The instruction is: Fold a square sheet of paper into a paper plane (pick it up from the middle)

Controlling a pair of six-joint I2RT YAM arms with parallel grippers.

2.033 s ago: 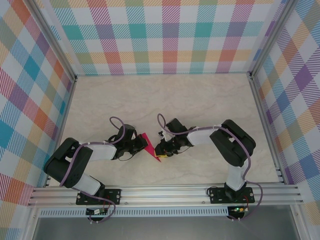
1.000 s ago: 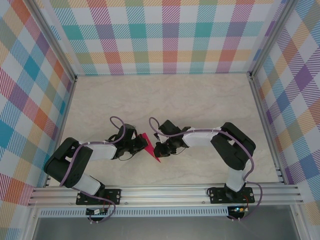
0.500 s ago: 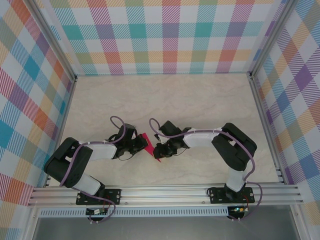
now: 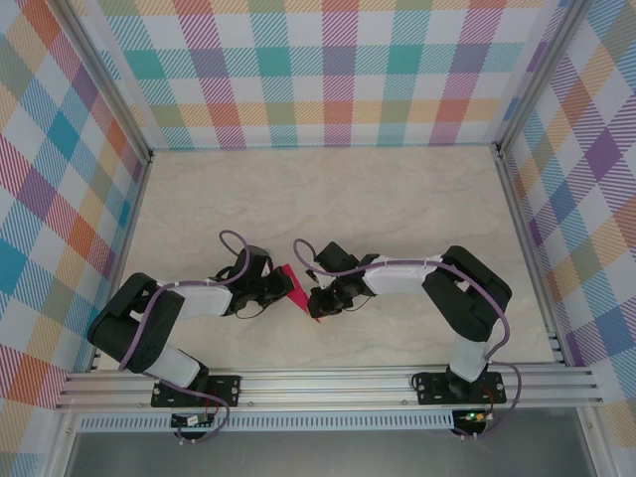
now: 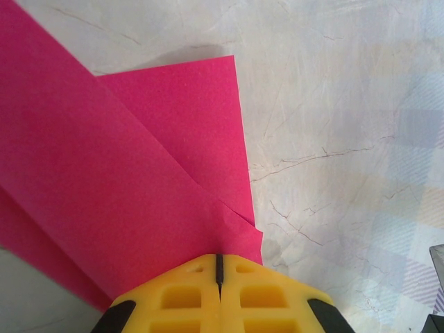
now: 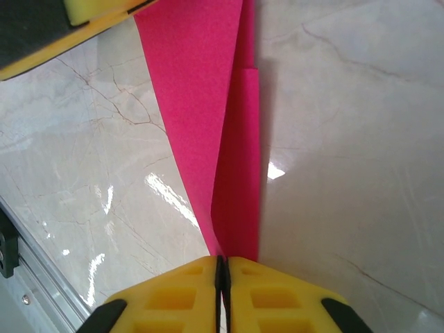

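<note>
the thin magenta-pink folded sheet of paper [image 4: 290, 276] is stretched between the two claws, over the pale marble-look tabletop [image 4: 397, 199] near its front middle. the left gripper [image 5: 218, 267] is clenched on a folded corner, yellow pads pressed together, with the pink layers fanning out ahead of it. the right gripper [image 6: 222, 267] is at the narrow opposite end, pads still slightly apart around the crease, and the paper runs away from it toward the left gripper.
</note>
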